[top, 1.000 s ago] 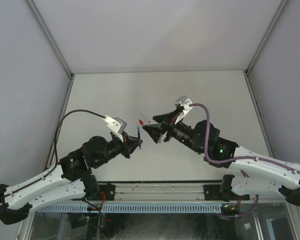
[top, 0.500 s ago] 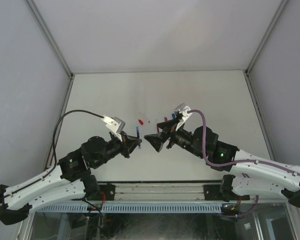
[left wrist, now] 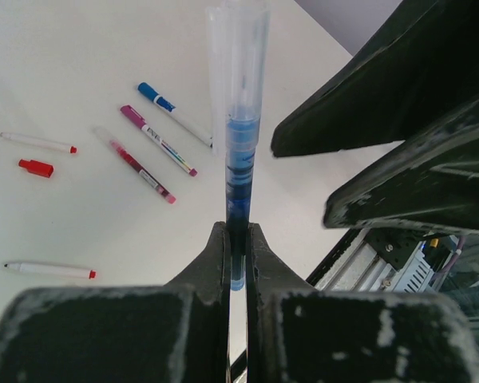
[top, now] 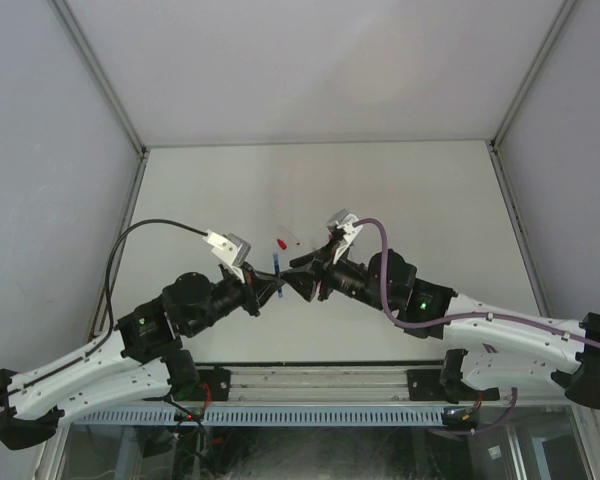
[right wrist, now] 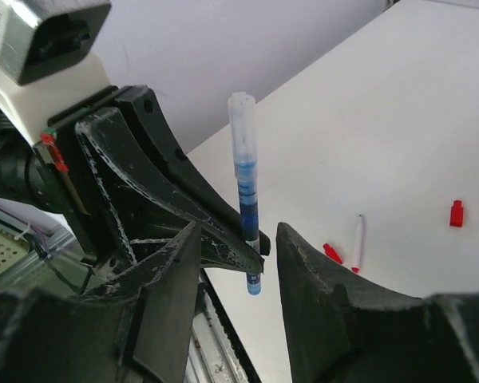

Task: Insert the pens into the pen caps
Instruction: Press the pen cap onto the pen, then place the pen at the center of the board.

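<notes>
My left gripper is shut on a blue pen, a clear barrel with blue ink, and holds it upright above the table. In the top view the left gripper and the blue pen sit at the centre. My right gripper is open and empty, and its fingers stand just short of the blue pen without touching it. In the top view the right gripper is just right of the pen. A red pen cap and several pens lie on the table.
On the table lie a blue-capped pen, a pink pen, and two white pens with red tips. The right wrist view shows red caps and a white pen. The front rail is close below.
My right gripper has moved left and a little nearer, up to the blue pen held by my left gripper. The left gripper has stayed nearly still.
</notes>
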Robot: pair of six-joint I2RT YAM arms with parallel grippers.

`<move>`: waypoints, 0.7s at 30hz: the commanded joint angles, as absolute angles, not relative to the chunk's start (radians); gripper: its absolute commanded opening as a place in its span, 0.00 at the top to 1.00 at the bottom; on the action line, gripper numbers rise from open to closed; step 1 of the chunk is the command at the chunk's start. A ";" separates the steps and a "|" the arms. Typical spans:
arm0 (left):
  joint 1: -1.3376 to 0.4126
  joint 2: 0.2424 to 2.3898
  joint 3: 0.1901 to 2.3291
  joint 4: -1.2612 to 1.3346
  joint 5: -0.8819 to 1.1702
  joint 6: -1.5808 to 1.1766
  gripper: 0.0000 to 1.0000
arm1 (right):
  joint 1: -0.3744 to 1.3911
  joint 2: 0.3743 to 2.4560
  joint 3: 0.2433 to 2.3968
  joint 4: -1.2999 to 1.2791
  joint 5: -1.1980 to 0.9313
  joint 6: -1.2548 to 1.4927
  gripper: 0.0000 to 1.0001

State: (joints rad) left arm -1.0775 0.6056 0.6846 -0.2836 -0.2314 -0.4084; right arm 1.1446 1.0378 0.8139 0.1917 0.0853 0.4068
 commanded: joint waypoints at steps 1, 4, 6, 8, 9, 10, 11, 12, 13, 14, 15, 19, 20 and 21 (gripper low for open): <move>-1.073 0.593 0.743 -0.218 -0.211 -0.412 1.00 | 1.138 1.058 0.847 0.256 0.059 0.417 0.60; -1.074 0.592 0.742 -0.214 -0.202 -0.407 1.00 | 1.137 1.073 0.851 0.258 0.055 0.418 0.66; -1.072 0.590 0.742 -0.212 -0.196 -0.406 1.00 | 1.134 1.079 0.853 0.261 0.050 0.419 0.70; -1.072 0.587 0.742 -0.212 -0.190 -0.405 1.00 | 1.134 1.081 0.854 0.263 0.048 0.418 0.71; -1.073 0.586 0.741 -0.213 -0.187 -0.403 1.00 | 1.132 1.082 0.855 0.265 0.048 0.418 0.71; -1.074 0.585 0.740 -0.213 -0.184 -0.403 1.00 | 1.132 1.081 0.855 0.266 0.048 0.417 0.72; -1.074 0.585 0.739 -0.213 -0.183 -0.404 1.00 | 1.132 1.080 0.856 0.268 0.049 0.417 0.72; -1.074 0.587 0.737 -0.213 -0.179 -0.403 1.00 | 1.132 1.080 0.855 0.268 0.050 0.416 0.72; -1.072 0.587 0.736 -0.213 -0.176 -0.403 1.00 | 1.132 1.079 0.855 0.269 0.052 0.416 0.71; -1.073 0.588 0.736 -0.212 -0.174 -0.404 1.00 | 1.132 1.078 0.855 0.271 0.055 0.415 0.72; -1.073 0.591 0.736 -0.212 -0.170 -0.403 1.00 | 1.132 1.076 0.855 0.273 0.057 0.415 0.73; -1.073 0.598 0.742 -0.212 -0.155 -0.401 1.00 | 1.132 1.068 0.855 0.277 0.056 0.413 0.77; -1.074 0.602 0.743 -0.212 -0.155 -0.400 1.00 | 1.133 1.066 0.855 0.278 0.056 0.412 0.78; -1.072 0.603 0.744 -0.212 -0.152 -0.398 1.00 | 1.135 1.065 0.855 0.279 0.057 0.411 0.77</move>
State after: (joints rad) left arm -1.0775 0.5972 0.6846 -0.2623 -0.1791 -0.4076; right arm 1.1381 1.0904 0.8143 0.2092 0.0643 0.4076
